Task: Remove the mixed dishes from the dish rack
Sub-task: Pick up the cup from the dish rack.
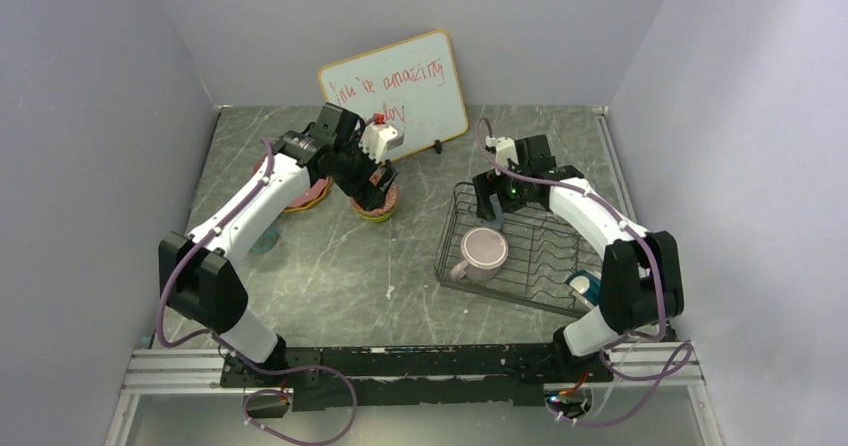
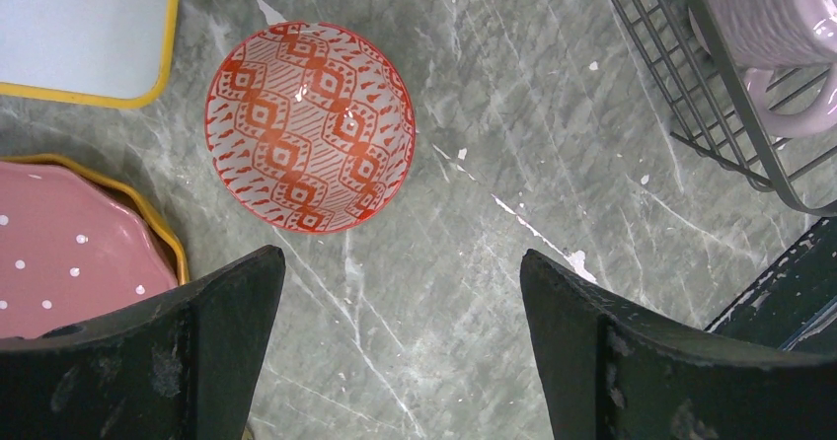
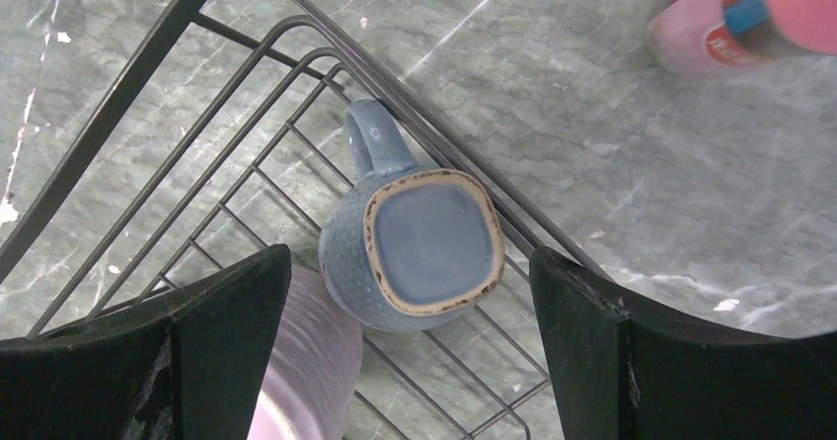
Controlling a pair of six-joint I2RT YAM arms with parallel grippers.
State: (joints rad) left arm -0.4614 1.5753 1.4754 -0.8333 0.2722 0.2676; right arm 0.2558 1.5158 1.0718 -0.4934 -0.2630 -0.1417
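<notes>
The dish rack [image 1: 520, 266] is a dark wire basket on the right of the table. A lilac mug [image 1: 483, 254] lies in it. In the right wrist view a small blue cup [image 3: 415, 243] lies bottom-up in the rack's corner [image 3: 247, 164], beside the lilac mug [image 3: 306, 361]. My right gripper [image 3: 407, 262] hovers open over that cup, one finger on either side, touching nothing. My left gripper [image 2: 400, 292] is open and empty above bare table, just short of a red-and-white patterned bowl [image 2: 309, 126]. A pink dotted plate [image 2: 69, 253] with a yellow rim under it lies to the left.
A whiteboard [image 1: 395, 88] with red writing stands at the back, close behind the left gripper [image 1: 375, 181]. A pink bottle [image 3: 740, 16] lies on the table outside the rack corner. A blue-and-white dish [image 1: 583, 286] sits at the rack's near right end.
</notes>
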